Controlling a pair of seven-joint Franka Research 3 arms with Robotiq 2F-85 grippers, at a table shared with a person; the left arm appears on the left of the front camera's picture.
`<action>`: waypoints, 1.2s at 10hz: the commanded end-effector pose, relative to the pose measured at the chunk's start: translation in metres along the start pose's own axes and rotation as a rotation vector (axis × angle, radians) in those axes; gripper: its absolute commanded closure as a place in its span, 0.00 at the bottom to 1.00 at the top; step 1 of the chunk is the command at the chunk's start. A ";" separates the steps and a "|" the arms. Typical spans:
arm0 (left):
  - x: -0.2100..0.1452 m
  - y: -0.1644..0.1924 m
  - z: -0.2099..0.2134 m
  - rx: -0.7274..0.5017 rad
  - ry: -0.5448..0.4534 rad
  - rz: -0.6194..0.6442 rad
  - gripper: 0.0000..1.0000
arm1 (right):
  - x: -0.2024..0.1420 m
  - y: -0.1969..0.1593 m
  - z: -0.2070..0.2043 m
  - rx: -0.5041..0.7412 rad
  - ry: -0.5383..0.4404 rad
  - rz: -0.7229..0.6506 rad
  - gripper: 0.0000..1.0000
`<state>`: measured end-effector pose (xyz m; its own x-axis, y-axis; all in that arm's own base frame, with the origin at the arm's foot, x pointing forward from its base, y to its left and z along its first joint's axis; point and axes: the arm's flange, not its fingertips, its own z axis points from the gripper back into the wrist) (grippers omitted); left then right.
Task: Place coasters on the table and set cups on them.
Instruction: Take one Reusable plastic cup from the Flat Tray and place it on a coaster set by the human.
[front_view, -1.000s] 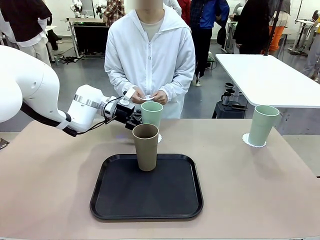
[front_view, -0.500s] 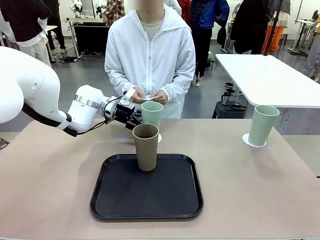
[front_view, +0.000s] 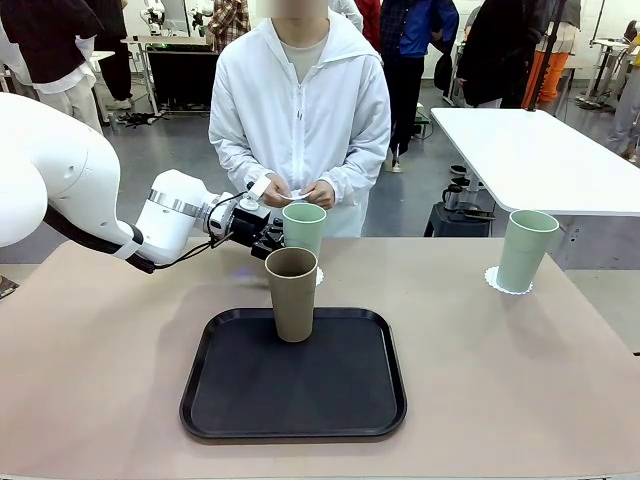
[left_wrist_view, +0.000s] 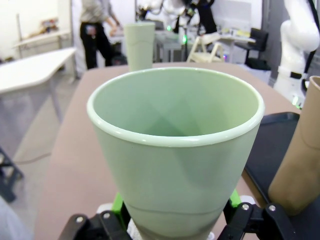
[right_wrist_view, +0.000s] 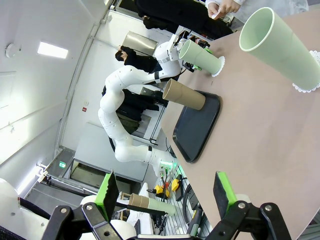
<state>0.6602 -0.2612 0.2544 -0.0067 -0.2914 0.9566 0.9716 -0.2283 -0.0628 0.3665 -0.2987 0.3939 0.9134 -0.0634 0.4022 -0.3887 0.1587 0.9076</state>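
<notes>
My left gripper (front_view: 264, 236) is shut on a mint green cup (front_view: 303, 228) that stands upright on a white coaster (front_view: 319, 277) on the beige table (front_view: 100, 350), just behind the tray. In the left wrist view its green pads (left_wrist_view: 118, 202) press both sides of that cup (left_wrist_view: 175, 145). A tan-brown cup (front_view: 291, 293) stands on the black tray (front_view: 293, 395). A second mint cup (front_view: 525, 250) sits on a coaster (front_view: 495, 281) at the far right. The person holds a white coaster (front_view: 295, 195) in both hands. My right gripper (right_wrist_view: 165, 192) is open, high above the table.
The person in a white jacket stands at the table's far edge, right behind the held cup. A white-topped table (front_view: 540, 150) stands at the back right. The brown cup (left_wrist_view: 300, 165) is close beside the held cup.
</notes>
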 end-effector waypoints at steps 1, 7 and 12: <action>0.000 -0.001 0.000 0.000 0.001 -0.004 0.15 | -0.001 0.000 -0.001 -0.001 0.000 -0.004 0.00; -0.004 0.001 0.001 -0.035 0.012 -0.020 0.15 | -0.001 0.000 -0.001 -0.001 0.000 -0.004 0.00; -0.012 0.004 0.000 -0.068 0.047 -0.041 0.15 | -0.001 0.000 -0.001 -0.001 0.000 -0.004 0.00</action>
<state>0.6619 -0.2599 0.2547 -0.0330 -0.2986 0.9538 0.9646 -0.2594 -0.0479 0.3665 -0.2987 0.3939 0.9134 -0.0634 0.4022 -0.3887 0.1587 0.9076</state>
